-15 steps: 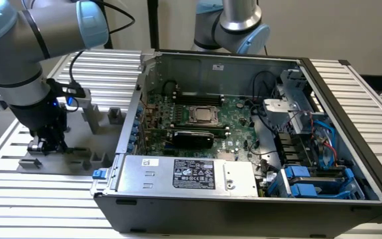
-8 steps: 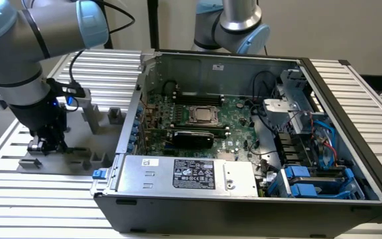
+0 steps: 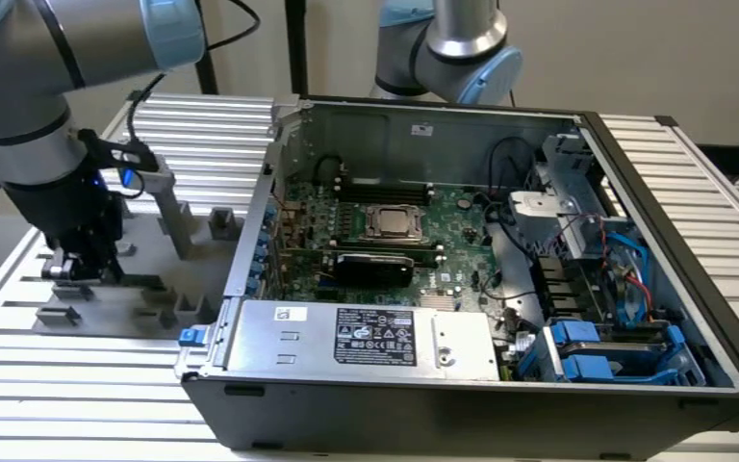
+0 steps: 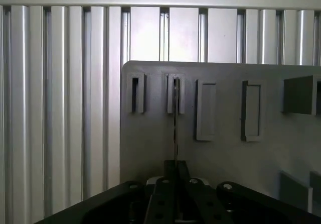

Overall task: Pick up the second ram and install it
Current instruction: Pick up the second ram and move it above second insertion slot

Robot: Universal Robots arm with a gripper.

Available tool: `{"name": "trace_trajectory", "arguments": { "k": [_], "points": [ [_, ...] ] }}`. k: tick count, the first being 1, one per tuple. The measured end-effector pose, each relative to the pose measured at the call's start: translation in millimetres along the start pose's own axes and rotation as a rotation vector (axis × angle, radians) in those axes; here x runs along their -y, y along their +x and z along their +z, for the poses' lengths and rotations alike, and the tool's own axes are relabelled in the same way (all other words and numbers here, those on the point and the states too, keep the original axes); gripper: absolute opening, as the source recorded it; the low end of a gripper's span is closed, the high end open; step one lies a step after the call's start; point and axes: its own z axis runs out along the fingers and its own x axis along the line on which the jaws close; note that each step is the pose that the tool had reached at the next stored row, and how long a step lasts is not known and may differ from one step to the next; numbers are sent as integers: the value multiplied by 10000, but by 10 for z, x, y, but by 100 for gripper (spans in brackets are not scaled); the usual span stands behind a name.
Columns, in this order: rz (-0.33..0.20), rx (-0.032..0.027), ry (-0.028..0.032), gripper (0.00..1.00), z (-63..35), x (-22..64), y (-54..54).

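Note:
The second ram (image 4: pixel 175 128) appears edge-on as a thin dark line, standing upright with its far end in a slot of the gray holder plate (image 4: pixel 230 158). My gripper (image 4: pixel 175 168) sits around its middle, fingers drawn close together on either side of the stick. In the exterior view my gripper (image 3: pixel 82 268) is low over the gray holder blocks (image 3: pixel 151 289), to the left of the open computer case, and hides part of the ram there. The black memory slots (image 3: pixel 376 192) lie on the green motherboard (image 3: pixel 453 236) inside the case.
The open case (image 3: pixel 472 385) has tall metal walls, a power supply (image 3: pixel 363 337) at its near side, cables and blue drive bays (image 3: pixel 600 351) on the exterior view's right. A second robot arm (image 3: pixel 453 48) stands behind the case. Ribbed aluminium table (image 3: pixel 74 385) surrounds everything.

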Motion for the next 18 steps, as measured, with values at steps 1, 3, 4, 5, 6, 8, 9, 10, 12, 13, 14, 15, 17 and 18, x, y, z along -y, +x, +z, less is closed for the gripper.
{"name": "trace_trajectory", "arguments": {
  "k": [1,3,4,5,6,8,9,10,12,13,14,15,17,18],
  "points": [
    [0,0,1,0,-49,-2,-1],
    [0,0,0,0,-137,-6,-2],
    [1,1,1,0,-182,-8,-3],
    [0,0,0,0,-227,-9,-3],
    [0,0,0,0,-274,-11,-4],
    [0,0,0,0,-363,-15,-5],
    [0,1,1,0,-409,-16,-5],
    [0,0,1,0,-455,-18,-6],
    [-1,0,0,0,-546,-20,-7],
    [0,0,0,0,-591,-19,-8],
    [-1,0,0,0,-637,-17,-8],
    [-2,1,0,0,-682,-15,-8],
    [-1,0,0,0,-775,-2,-10],
    [-1,0,0,0,-818,10,-10]
  ]
}}
